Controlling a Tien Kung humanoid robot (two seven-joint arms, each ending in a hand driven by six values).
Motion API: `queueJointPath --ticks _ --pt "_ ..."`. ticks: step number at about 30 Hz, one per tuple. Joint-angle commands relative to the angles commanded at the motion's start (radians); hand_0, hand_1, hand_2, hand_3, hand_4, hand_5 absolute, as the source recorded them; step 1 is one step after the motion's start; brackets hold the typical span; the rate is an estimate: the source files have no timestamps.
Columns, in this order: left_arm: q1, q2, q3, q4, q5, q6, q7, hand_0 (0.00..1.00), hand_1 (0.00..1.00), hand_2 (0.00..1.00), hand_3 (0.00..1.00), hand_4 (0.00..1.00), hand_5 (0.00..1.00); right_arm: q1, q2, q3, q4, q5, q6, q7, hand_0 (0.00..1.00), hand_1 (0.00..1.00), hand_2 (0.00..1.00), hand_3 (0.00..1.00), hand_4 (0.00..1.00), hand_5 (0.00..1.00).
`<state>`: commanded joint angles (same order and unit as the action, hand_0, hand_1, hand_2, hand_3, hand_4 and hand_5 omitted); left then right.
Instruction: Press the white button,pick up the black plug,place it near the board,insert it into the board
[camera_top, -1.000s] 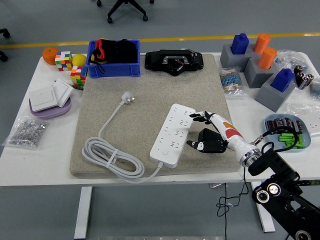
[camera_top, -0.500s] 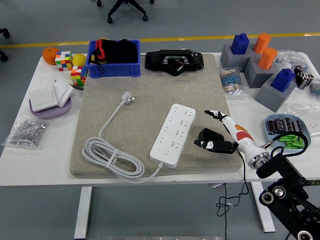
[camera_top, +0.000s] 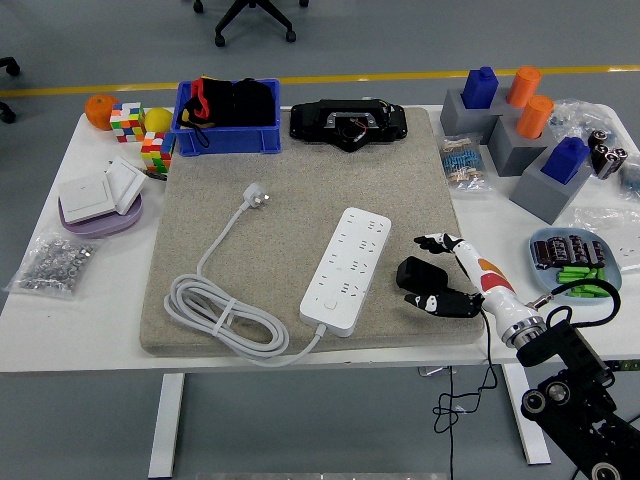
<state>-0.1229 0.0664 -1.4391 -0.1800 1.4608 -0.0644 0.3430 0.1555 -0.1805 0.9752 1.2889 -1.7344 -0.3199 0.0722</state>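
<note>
The blue bin (camera_top: 228, 119) at the desk's far-left holds black gear (red strap too). Right hand (camera_top: 452, 280), fingers loosely spread, touches the black plug (camera_top: 417, 273) beside the white board (camera_top: 347, 270).

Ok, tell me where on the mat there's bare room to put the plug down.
Bare mat lies between the power strip and the black device. The coiled cable crowds the near left, and the right hand with the black plug the near right.
</note>
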Motion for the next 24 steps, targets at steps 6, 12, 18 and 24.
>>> queueJointPath --ticks 6,12,18,24 --pt "0.0 -0.001 -0.003 0.0 0.003 0.0 0.0 0.708 0.665 0.59 0.683 0.651 0.282 0.01 0.004 -0.005 -0.035 0.009 -0.016 0.018 0.753 0.664 0.628 0.665 0.907 0.051" --pt "0.001 -0.002 -0.002 0.0 0.001 0.001 0.0 0.708 0.665 0.59 0.682 0.652 0.285 0.017 0.009 -0.015 -0.072 0.02 -0.012 0.023 0.71 0.636 0.585 0.636 0.857 0.016" --pt "0.001 -0.002 -0.002 0.0 0.0 0.001 0.0 0.708 0.664 0.59 0.682 0.652 0.286 0.026 0.013 -0.02 -0.091 0.028 -0.015 0.031 0.703 0.641 0.606 0.634 0.859 0.015" --pt "0.0 -0.003 -0.001 0.0 -0.001 0.001 0.0 0.708 0.665 0.59 0.682 0.651 0.283 0.028 0.014 -0.024 -0.093 0.032 -0.028 0.035 0.651 0.601 0.549 0.609 0.809 0.002"
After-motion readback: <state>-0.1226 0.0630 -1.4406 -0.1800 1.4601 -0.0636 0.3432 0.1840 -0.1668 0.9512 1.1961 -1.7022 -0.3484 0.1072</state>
